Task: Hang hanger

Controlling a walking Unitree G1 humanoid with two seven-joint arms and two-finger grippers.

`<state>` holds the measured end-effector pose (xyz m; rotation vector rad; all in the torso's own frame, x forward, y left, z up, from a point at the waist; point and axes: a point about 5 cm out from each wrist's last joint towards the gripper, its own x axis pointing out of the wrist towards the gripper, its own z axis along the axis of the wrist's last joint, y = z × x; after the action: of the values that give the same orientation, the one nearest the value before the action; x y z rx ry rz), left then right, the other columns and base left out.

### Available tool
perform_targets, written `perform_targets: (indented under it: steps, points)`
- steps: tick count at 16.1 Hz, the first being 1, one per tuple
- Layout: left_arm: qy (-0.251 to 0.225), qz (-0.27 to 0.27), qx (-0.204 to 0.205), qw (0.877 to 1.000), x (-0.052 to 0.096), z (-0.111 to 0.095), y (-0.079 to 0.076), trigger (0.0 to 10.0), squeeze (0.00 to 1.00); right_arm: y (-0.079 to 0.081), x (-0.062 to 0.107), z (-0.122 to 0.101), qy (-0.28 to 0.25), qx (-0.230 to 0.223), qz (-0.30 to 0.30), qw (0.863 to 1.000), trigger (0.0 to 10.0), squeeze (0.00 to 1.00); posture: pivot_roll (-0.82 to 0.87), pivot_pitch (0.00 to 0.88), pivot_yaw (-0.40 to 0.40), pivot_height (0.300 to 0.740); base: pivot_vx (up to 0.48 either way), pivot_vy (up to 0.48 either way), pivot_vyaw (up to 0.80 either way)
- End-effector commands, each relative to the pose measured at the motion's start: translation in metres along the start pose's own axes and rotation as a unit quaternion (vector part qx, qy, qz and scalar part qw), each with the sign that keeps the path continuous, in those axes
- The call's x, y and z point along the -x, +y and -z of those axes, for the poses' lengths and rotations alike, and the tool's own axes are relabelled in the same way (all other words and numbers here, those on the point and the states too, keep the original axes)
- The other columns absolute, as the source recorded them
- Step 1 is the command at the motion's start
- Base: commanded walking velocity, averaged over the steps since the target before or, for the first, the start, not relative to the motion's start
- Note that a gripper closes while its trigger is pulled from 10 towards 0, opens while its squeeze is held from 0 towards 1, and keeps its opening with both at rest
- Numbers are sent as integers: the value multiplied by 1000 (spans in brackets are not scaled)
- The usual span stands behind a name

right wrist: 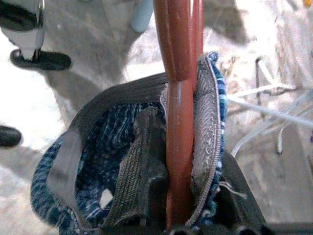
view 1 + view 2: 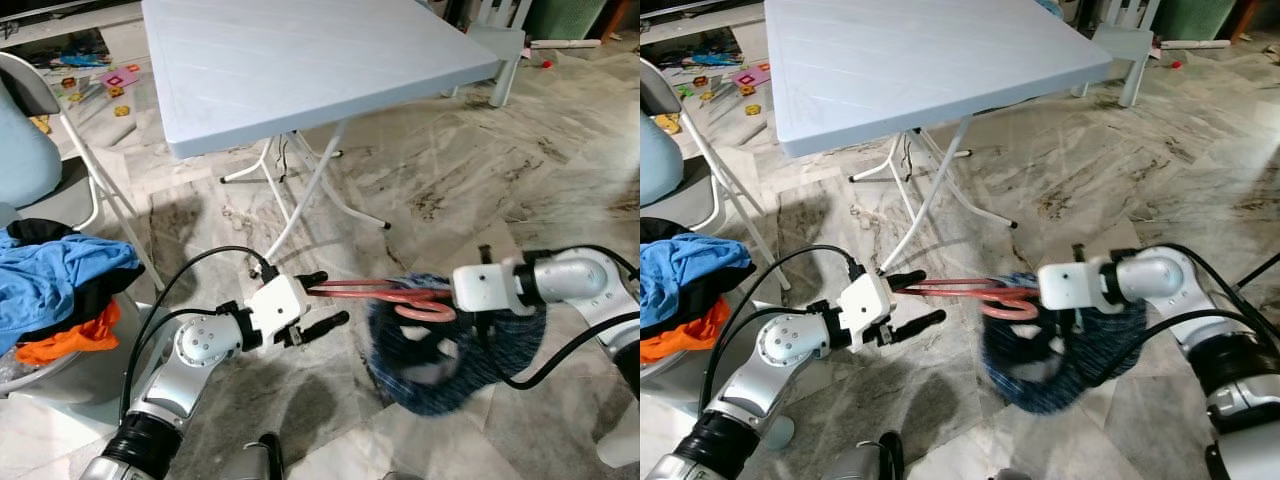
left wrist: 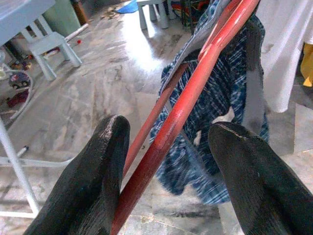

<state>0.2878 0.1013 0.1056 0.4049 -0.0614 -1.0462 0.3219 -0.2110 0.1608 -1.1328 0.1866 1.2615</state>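
The red hanger is clamped with blue cloth by the right pincer; the left pincer is spread around its far end.

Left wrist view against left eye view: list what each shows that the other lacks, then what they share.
Left wrist view alone: a white cloth hanging behind the garment.

Left eye view alone: a pile of blue and orange clothes, and the right gripper shut on the red hanger.

Both: the open left gripper straddling the hanger's end, the blue plaid garment, a small white chair, the grey folding table and the marble floor.
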Motion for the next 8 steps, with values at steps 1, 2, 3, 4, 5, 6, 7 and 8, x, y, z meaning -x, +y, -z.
perform_targets:
  steps: [1,2,3,4,5,6,7,8]
  points:
    - [5,8,4,1000,0,3,0,0,0,-12,6,-9,-20,10,16,1000,10000,0,-74,153,49,740,0,0,0]
    - [7,11,3,1000,0,3,0,0,0,-12,7,-9,-22,9,16,1000,10000,0,-74,153,49,740,0,0,0]
    - [11,16,-5,1000,-1,3,1,0,0,-13,7,-11,-26,10,15,999,10000,0,-71,158,52,740,0,0,0]
    - [9,17,-6,1000,-2,2,3,0,0,-13,8,-12,-28,10,9,1000,10000,0,-71,174,59,740,0,0,0]
    - [8,20,-13,1000,-3,1,3,0,0,-12,10,-13,-27,13,3,1000,10000,0,-71,170,59,740,0,0,0]
    - [6,25,-24,999,-4,-1,4,0,0,-12,12,-14,-24,18,-4,1000,10000,0,-73,165,57,740,0,0,0]
    - [3,26,-23,999,-5,-2,4,0,0,-12,13,-14,-20,20,-6,1000,10000,0,-73,165,57,740,0,0,0]
    - [4,34,-27,999,-6,-3,3,0,0,-13,15,-15,-21,21,-7,1000,10000,0,-73,165,57,740,0,0,0]
